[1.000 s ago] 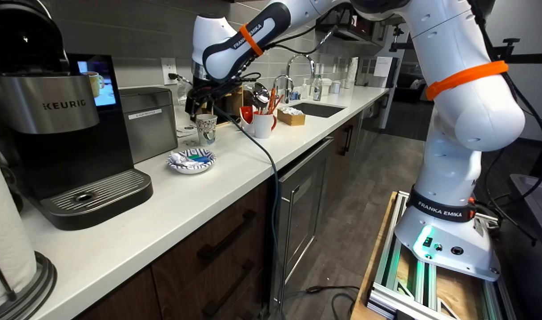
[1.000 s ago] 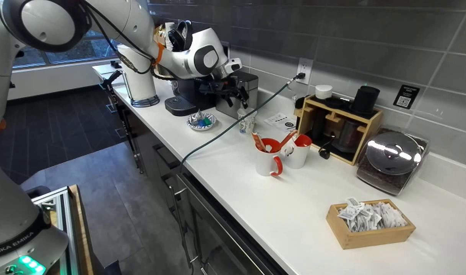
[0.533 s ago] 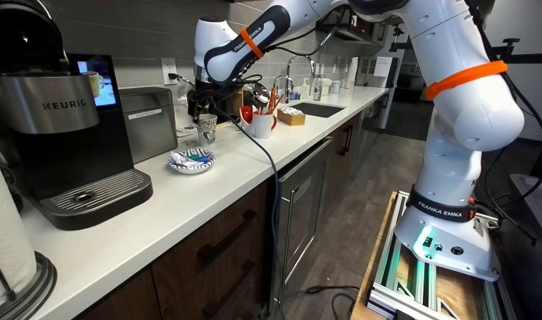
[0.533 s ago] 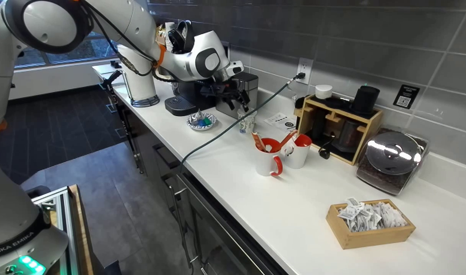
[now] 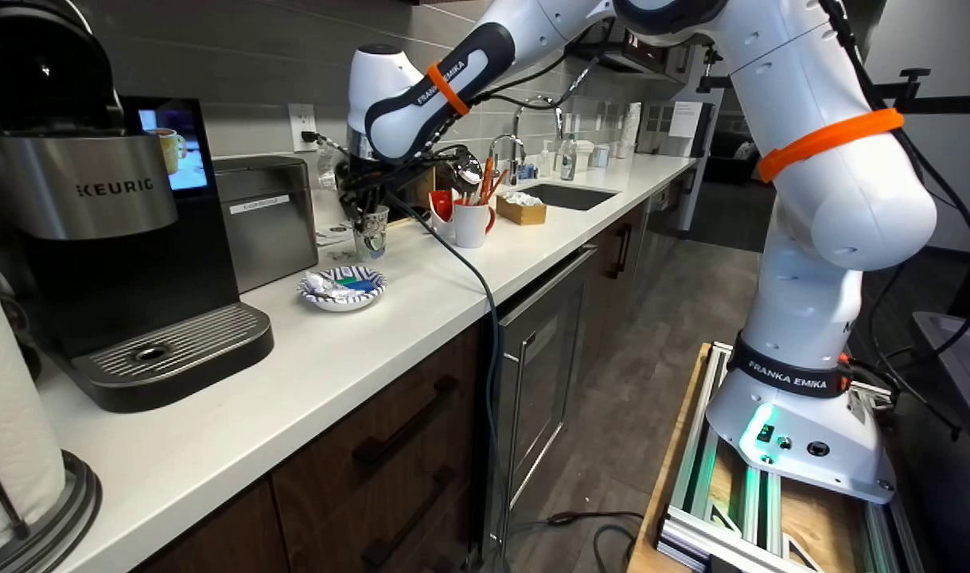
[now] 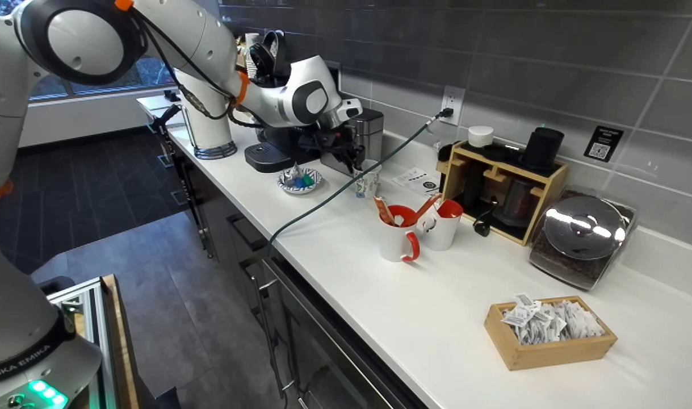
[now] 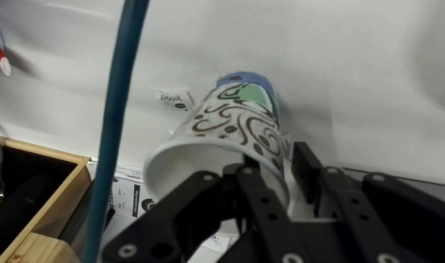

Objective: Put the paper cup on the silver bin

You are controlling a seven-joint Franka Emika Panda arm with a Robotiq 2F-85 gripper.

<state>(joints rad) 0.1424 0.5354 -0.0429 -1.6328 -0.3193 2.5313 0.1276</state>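
- Cup [image 7: 237, 120] stands upright on the counter [image 5: 333, 358], near the metal bin [image 5: 270, 231].
- Gripper [image 7: 277, 160] is spread: one finger [image 7: 250, 163] inside the cup, one outside its wall.
- Dish [image 5: 345, 303] stands in front of the bin.

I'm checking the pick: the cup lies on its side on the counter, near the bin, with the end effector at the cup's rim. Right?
Not on its side: both exterior views show the cup upright. It is indeed on the counter, near the bin, with the end effector at the cup's rim.
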